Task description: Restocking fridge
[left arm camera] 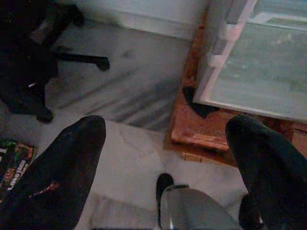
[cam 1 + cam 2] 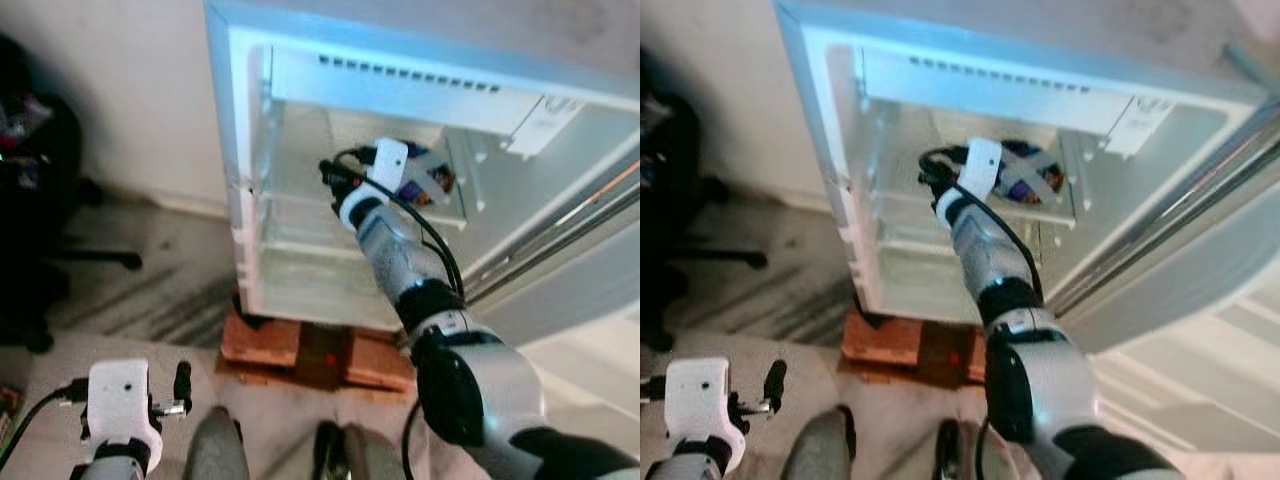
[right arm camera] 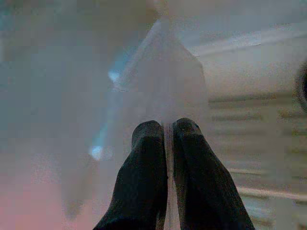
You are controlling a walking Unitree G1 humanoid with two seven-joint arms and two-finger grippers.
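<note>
The fridge [image 2: 250, 200] stands open in front of me, its white compartment lit. My right arm reaches deep into it at shelf height. A dark, colourful packet in clear plastic [image 2: 1025, 180] lies on the shelf just past the white wrist mount [image 2: 388, 165]. In the right wrist view my right gripper [image 3: 166, 125] is shut on a thin edge of translucent plastic [image 3: 163, 72] that rises ahead of the fingertips. My left gripper [image 1: 165, 127] hangs low at my left side, open and holding nothing, over the floor.
The fridge rests on a reddish wooden base [image 2: 300, 350]. Its open door [image 2: 570, 250] swings out on the right. A black office chair [image 2: 40, 200] stands to the left on the grey floor. A colourful box [image 1: 14, 163] lies on the floor by my left side.
</note>
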